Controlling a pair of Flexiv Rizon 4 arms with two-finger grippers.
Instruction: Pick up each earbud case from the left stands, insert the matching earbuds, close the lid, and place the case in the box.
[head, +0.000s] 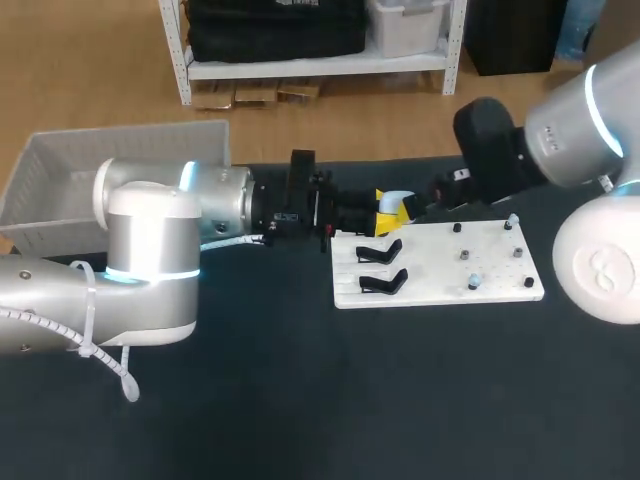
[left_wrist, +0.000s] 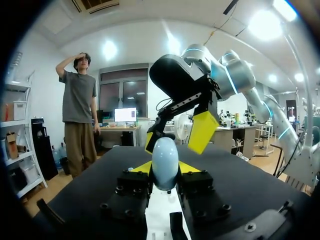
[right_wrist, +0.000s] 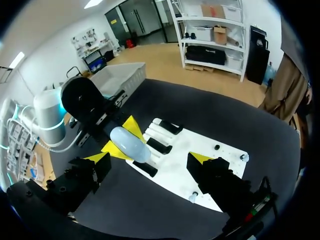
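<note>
Pale-blue plastic marks the earbud case. In the head view it is off the stands and held over the far left corner of the white board. Our left gripper has hold of it, with a yellow tip pressed to each side. 2 black stands lie bare on the board just beside it. Our right arm reaches in from the opposite side, so the 2 wrists face each other across the case. The box sits well apart, behind the left arm.

In the left wrist view, the case stands upright between our own fingers. They grip it low on its body, so its upper part is exposed. We judge that this hold presents the lid to the other arm. The right gripper hangs just beyond the case, its fingers spread wide and holding nothing.

In the right wrist view, our own yellow tips stand far apart. The case lies ahead of them, touched only by the left gripper's 2 fingers. Small pale earbuds sit on pegs at the other end of the board, near the right gripper's side. We judge that this layout gives fetching and inserting to the right arm and steadying to the left.

The lid appears shut, though we cannot confirm the seam. We judge the step in hand to be opening it. The rounded shell may slip if it is pushed off-axis.
</note>
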